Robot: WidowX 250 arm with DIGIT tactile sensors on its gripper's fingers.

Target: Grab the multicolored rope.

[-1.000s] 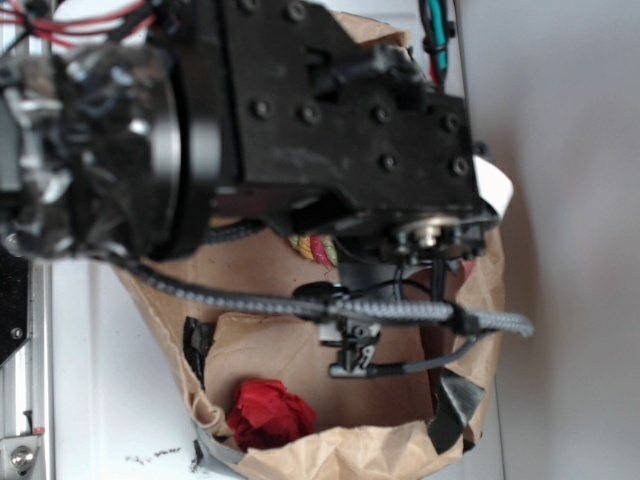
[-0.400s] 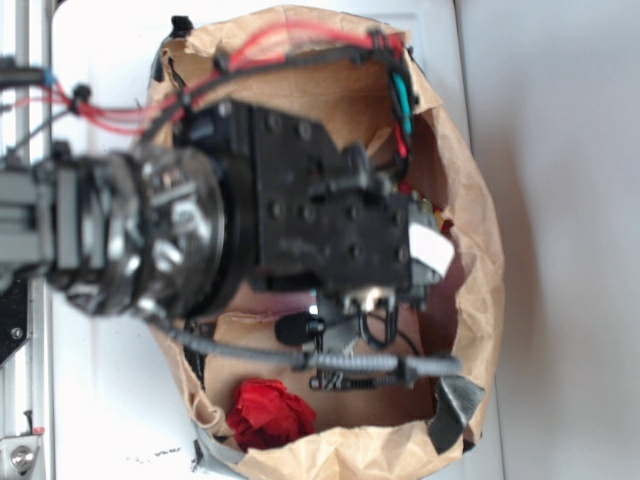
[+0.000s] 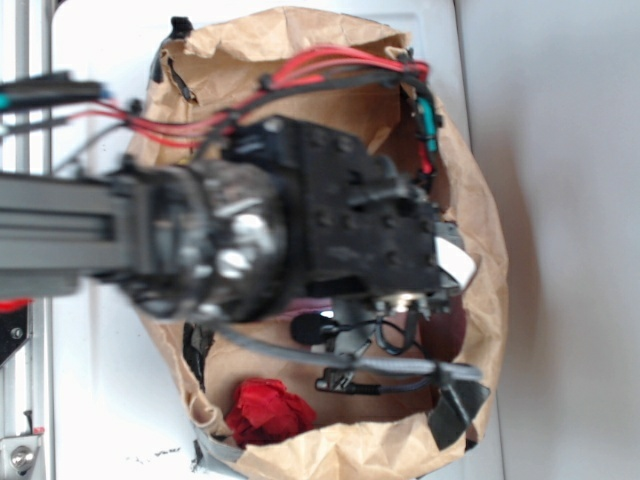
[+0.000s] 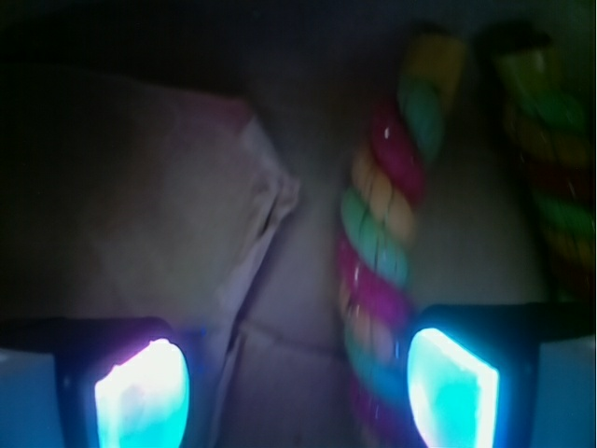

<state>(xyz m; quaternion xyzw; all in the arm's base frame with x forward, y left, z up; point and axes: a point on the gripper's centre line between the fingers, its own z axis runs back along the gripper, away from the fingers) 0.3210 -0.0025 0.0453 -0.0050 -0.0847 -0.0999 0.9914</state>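
Rope (image 4: 378, 271) lies in the paper bag (image 3: 480, 230), just left of the right finger at five o'clock. Fingers (image 4: 297, 385) are spread wide, holding nothing. Slide right so the rope sits between them, then squeeze.

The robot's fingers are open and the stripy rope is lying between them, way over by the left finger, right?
Not quite. The wrist view shows the rope lying by the right finger, not the left one. The gripper is open, as you said.
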